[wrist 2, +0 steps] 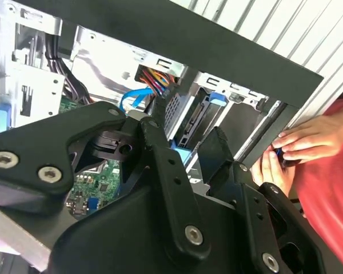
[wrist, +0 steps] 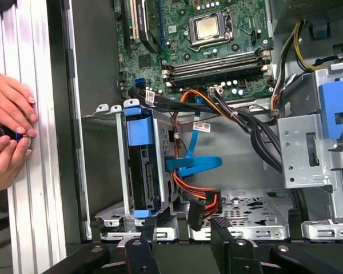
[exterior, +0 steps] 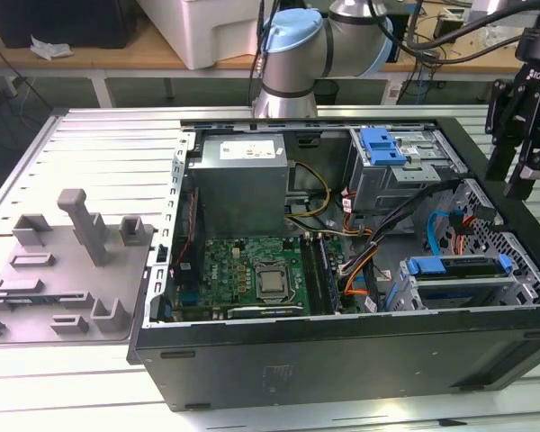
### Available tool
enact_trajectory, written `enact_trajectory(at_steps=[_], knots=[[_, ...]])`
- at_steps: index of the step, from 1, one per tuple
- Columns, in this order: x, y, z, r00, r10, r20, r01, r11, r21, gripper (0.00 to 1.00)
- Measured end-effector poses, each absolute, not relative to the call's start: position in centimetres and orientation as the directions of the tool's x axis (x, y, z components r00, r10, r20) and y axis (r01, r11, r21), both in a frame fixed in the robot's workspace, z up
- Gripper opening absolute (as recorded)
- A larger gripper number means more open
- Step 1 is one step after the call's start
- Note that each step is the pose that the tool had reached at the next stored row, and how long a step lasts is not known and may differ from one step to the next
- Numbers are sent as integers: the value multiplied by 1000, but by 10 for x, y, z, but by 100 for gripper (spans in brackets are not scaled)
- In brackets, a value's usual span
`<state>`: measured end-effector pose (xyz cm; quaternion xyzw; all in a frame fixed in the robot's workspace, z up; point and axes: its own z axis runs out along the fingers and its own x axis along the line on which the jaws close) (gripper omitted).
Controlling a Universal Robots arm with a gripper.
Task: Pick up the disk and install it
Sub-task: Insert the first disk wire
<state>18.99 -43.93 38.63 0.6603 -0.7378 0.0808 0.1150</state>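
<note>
An open black computer case (exterior: 342,360) lay on its side on a slatted metal table (exterior: 99,144). Inside it, a grey power supply (exterior: 238,175) sat just beside the green motherboard (exterior: 243,270), whose processor socket (exterior: 272,281) lay near the board's middle. A blue bracket (exterior: 382,146) topped the metal drive cage (exterior: 387,189). Orange and black cables (exterior: 364,261) ran between board and cage. A grey moulded fixture (exterior: 72,261) rested on the table at the exterior view's left, just beside the case.
</note>
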Motion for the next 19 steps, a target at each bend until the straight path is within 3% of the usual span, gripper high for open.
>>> enact_trajectory(at_steps=[9, 10, 11, 12, 13, 19], knots=[[191, -423, 372, -100, -940, 327, -993, 117, 33, 50], [191, -422, 371, -99, -935, 340, -993, 117, 34, 50], [192, -418, 367, -96, -920, 381, -992, 119, 37, 50], [191, -405, 353, -103, -896, 431, -991, 131, 36, 35], [195, -405, 345, -156, -888, 432, -981, 190, 36, 35], [199, -405, 341, -212, -876, 434, -967, 253, 37, 35]])
